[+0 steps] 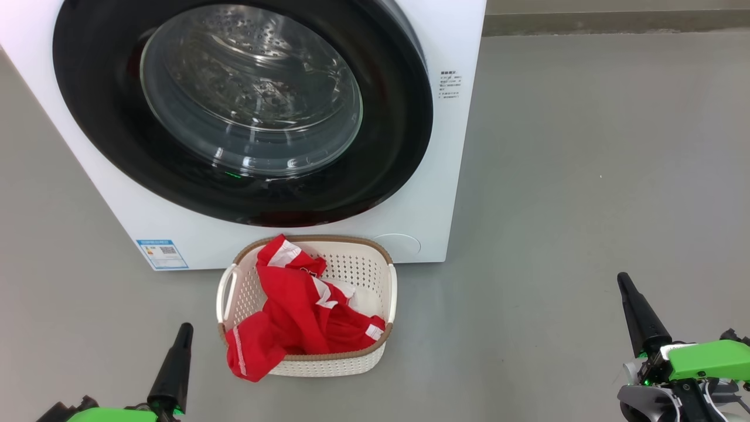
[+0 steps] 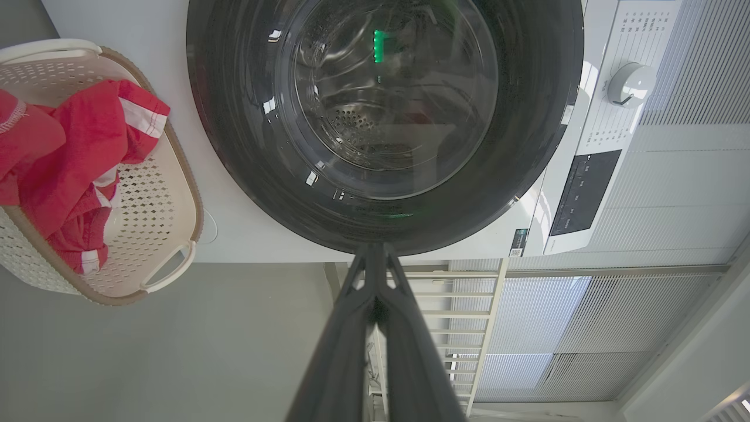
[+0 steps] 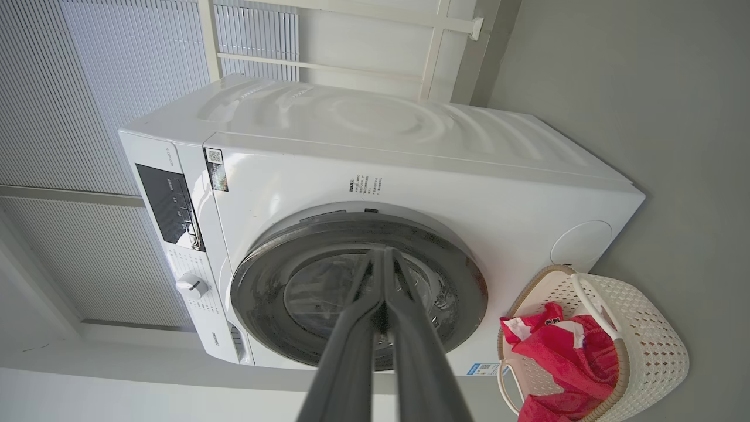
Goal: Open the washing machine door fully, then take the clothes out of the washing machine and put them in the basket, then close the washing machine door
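Washing machine [image 1: 457, 146] has its door [image 1: 94, 117] shut, and the right wrist view also catches the dial [image 3: 191, 286]. The basket [image 1: 357, 264] just in front holds the clothes [image 1: 299, 310], which spill over its rim. The left gripper [image 1: 185, 329] and right gripper [image 1: 624, 281] are both pinched closed and empty. Grey floor [image 1: 586, 176], slatted blinds [image 3: 88, 88] behind.

Pinched-shut left tool [image 2: 375, 251] points at the closed door [image 2: 234, 146]; clothes [image 2: 58, 158] lie in the basket [image 2: 158, 205].
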You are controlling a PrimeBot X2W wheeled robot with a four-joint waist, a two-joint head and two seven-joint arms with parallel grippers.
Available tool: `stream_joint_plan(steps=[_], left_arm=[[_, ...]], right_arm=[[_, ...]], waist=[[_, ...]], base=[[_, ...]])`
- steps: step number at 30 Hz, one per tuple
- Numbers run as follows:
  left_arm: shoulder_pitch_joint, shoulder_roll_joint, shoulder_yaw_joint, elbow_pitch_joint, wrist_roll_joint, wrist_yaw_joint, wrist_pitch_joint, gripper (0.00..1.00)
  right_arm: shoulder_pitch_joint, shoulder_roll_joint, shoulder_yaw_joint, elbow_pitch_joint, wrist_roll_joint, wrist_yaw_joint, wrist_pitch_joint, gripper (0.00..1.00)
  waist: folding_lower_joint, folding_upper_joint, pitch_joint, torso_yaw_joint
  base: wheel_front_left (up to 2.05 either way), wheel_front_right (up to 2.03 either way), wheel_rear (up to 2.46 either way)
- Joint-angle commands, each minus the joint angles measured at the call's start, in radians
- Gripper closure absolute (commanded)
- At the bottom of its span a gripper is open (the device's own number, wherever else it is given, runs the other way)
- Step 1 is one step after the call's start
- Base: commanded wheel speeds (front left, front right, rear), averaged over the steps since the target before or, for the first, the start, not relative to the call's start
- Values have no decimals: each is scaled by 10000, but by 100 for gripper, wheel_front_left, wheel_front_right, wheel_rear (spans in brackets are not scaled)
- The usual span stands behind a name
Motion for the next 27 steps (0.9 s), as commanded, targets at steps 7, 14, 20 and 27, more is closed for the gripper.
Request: stream_joint_plan(steps=[7,14,20,27], left_arm=[[-415,83,377,-203,127,-67,97,100],[-416,77,384,-203,133,-67,103,100],[-417,72,392,-202,140,-67,110,100],[-418,66,400,-202,146,-67,116,100]], right_arm=[[-420,-56,145,-283,-84,-6,77,100],[-421,-50,136,-283,-91,-6,84,100],[-422,-43,127,-282,-99,-6,92,100],[-423,-37,118,-282,-106,-6,99,100]], waist=[[0,-1,0,0],[0,-1,0,0],[0,-1,0,0],[0,-1,0,0]], base=[[0,0,0],[0,0,0],[0,0,0],[0,0,0]])
